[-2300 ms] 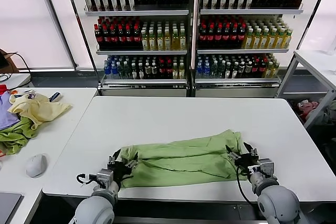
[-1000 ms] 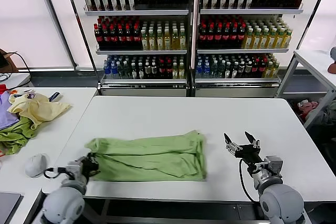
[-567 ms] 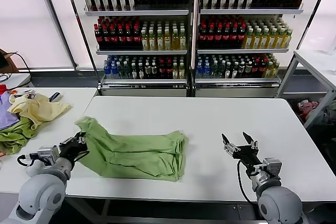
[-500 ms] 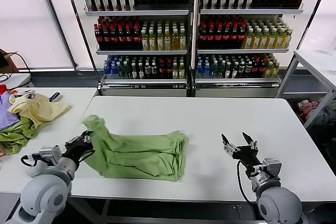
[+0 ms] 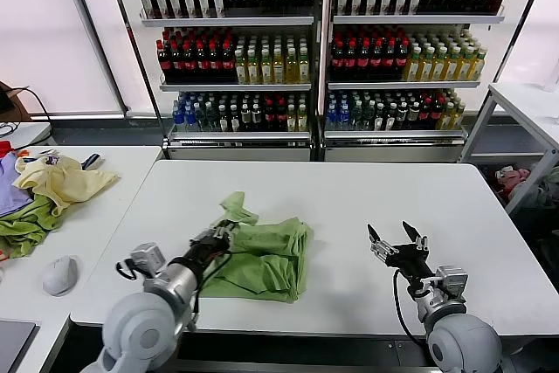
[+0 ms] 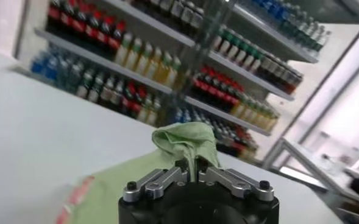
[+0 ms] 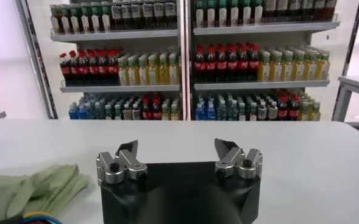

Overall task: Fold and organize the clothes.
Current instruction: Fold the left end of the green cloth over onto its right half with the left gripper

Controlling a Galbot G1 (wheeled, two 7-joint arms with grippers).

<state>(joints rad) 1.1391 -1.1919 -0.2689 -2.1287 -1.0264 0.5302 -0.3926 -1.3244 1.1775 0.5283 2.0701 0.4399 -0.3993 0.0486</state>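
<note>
Light green shirt (image 5: 262, 255) lies on the white table (image 5: 349, 194) at about 7 o'clock from the table's centre, near the front edge, bunched into a compact, roughly folded bundle. Left gripper (image 5: 220, 235) sits at the bundle's 10 o'clock edge, fingers pinched tight on a raised corner of the fabric; the left wrist view confirms it, with a peak of green cloth (image 6: 187, 144) standing up between the closed fingers. Judgement: the corner is held high and carried toward 3 o'clock so the lifted end can be laid over the rest of the garment, a crosswise fold to shorten the long band; lifting keeps the lower layers from dragging. Right gripper (image 5: 391, 245) is at 3 o'clock of the shirt, well apart from it, holding nothing, fingers spread wide (image 7: 179, 159), hovering low over bare table; apparently waiting, clear of the fold path. Material: soft matte cotton, thin, drapes in loose rounded ridges; layered edges visible on the bundle's 3 o'clock side; the gripped peak is crumpled, not flat. A pinkish-red patch shows on the cloth in the left wrist view, likely the print. Table surface smooth, plain. Off task: pale yellow garment (image 5: 61, 181) and darker green cloth (image 5: 24, 226) heaped on the side table at 9 o'clock.
</note>
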